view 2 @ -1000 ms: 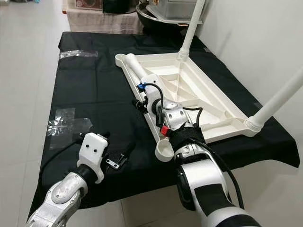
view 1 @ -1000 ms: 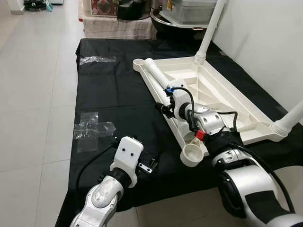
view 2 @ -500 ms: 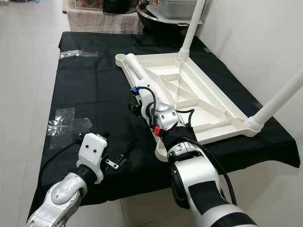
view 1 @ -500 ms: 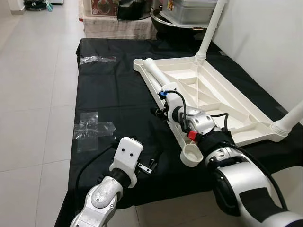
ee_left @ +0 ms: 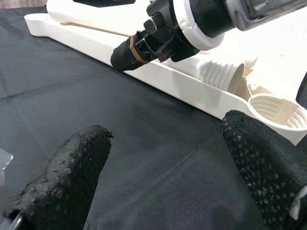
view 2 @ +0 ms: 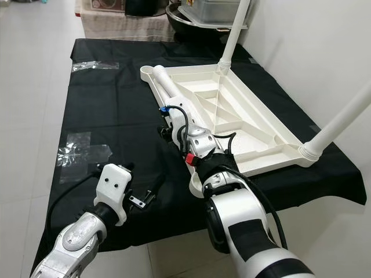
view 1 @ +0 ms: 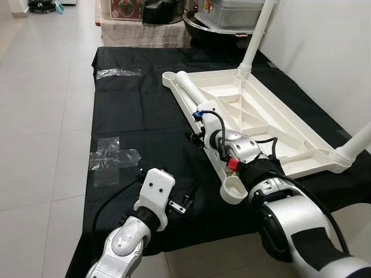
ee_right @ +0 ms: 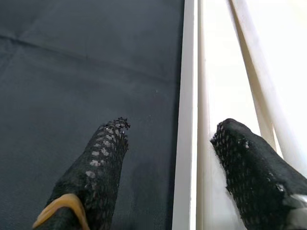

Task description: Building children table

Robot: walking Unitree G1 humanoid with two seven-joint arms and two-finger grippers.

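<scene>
On your far left, two patches of clear sticky tape lie flat on the black cloth (view 1: 145,116) that covers the worktop: one crumpled patch (view 1: 113,159) near the left edge, one smaller patch (view 1: 119,72) further back.

Your left claw (ee_left: 163,167) is low at the near side, over bare cloth. Its two fingers (ee_left: 67,177) stand wide apart and hold nothing. In the head view its white wrist housing hides most of the fingers; just beside it is a small metal part (view 1: 178,207) of the claw itself.

To the right, the white children table top (view 1: 261,121) lies upside down on the cloth, ribs up. A loose white table leg (view 1: 188,90) lies along its left rim. Your right claw (ee_right: 168,158) is at this rim: its fingers are open, one over the cloth and the other over the plastic inside, with the rim between them. Whether they touch the rim you cannot tell. The right wrist and its cables cover the middle of the leg. A round empty leg socket (view 1: 235,189) sits at the near corner.

Two fitted legs (view 1: 258,35) stand up at the right corners, cut off by the frame. Behind the worktop stand boxes and a dark bowl, partly cut off.
</scene>
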